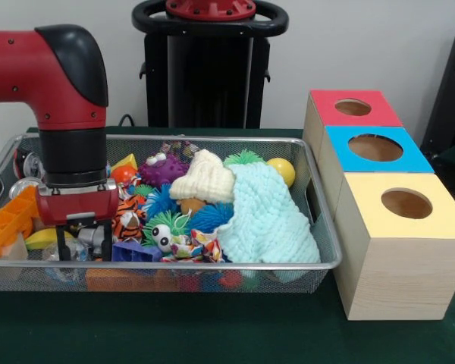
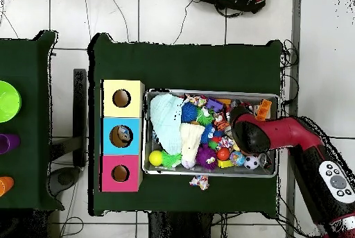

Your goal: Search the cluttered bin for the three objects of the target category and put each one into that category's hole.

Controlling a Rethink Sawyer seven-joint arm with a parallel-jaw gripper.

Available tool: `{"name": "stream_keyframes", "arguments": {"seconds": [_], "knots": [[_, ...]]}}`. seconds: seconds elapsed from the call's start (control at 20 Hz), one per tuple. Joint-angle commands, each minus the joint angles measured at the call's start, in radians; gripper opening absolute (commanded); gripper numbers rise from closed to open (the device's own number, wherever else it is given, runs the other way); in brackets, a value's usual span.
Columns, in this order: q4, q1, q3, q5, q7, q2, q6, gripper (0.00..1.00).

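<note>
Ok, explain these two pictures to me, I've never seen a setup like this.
The red and black machine is a robot arm. One picture looks across the table at it; the other looks straight down. Its hand reaches into a wire basket full of toys, with a pale blue cloth and a cream cloth on top. The hand is open and holds nothing. Beside the basket stand three wooden boxes, each with a round hole: red, blue and yellow. In the overhead picture, something lies inside the blue box's hole.
</note>
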Motion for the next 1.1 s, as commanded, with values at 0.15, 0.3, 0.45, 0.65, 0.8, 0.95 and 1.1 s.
{"name": "stream_keyframes", "arguments": {"seconds": [0.15, 0.3, 0.45, 0.65, 0.8, 0.95, 1.1], "knots": [[-0.074, -0.032, -0.026, -0.048, -0.254, 0.13, 0.037, 1.0], [-0.068, -0.036, -0.024, -0.041, -0.266, 0.124, 0.049, 1.0], [-0.069, -0.05, -0.013, -0.019, -0.301, 0.125, 0.077, 1.0], [-0.058, -0.069, 0.004, 0.011, -0.349, 0.085, 0.115, 1.0], [-0.069, -0.077, 0.011, 0.013, -0.371, 0.087, 0.119, 1.0], [-0.09, -0.083, 0.019, 0.004, -0.39, 0.113, 0.112, 1.0], [-0.09, -0.09, 0.023, 0.001, -0.401, 0.111, 0.112, 1.0]]}}
